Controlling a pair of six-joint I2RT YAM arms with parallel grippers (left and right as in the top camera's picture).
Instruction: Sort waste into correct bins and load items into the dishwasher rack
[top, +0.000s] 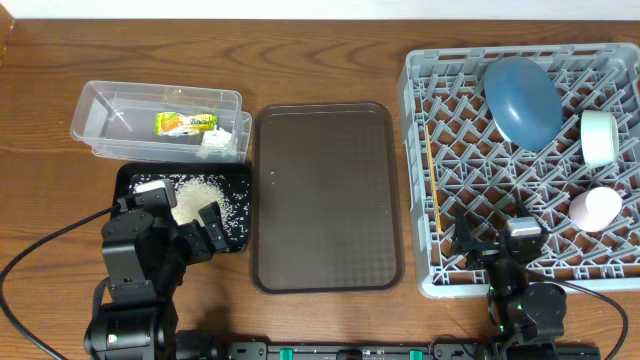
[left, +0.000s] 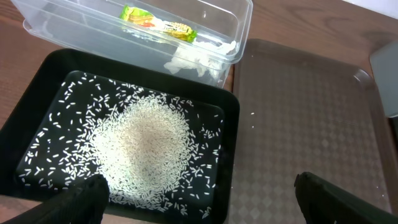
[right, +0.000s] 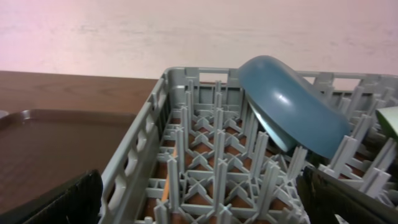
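Left gripper (top: 182, 208): held wide open with nothing between the fingers, hovering high over the black tray (top: 128, 175).
Right gripper (right: 205, 205): likewise spread wide and empty, parked at the near wall of the dishwasher rack (top: 415, 75).
Under the left gripper: rice (left: 146, 149) is heaped mid-tray, with loose grains scattered out to the walls.
Beyond the left fingers: the clear tub (top: 100, 100) is butted against the tray's far edge; the wrapper (top: 186, 123) and the tissue (top: 215, 139) are lying inside it.
To the right of the left gripper: the brown tray (top: 325, 200), on which one white speck (possibly a stray grain, too small to be sure of) can be seen.
Ahead of the right gripper: the plate (top: 522, 100) is leaned on edge among the pegs; the stick (top: 432, 175) is laid along the rack's left side.
Further right of it: a pale bowl (top: 600, 136) and the cup (top: 596, 207) are seated in the rack; a second bowl cannot be picked out.
Step in hand: sorting and loading are judged all but complete; only a final check appears to be left.
Doing it well: the speck should be confirmed first; if a grain, it should be approached squarely and pinched gently, and the heap below should be left undisturbed when the arm is lifted.
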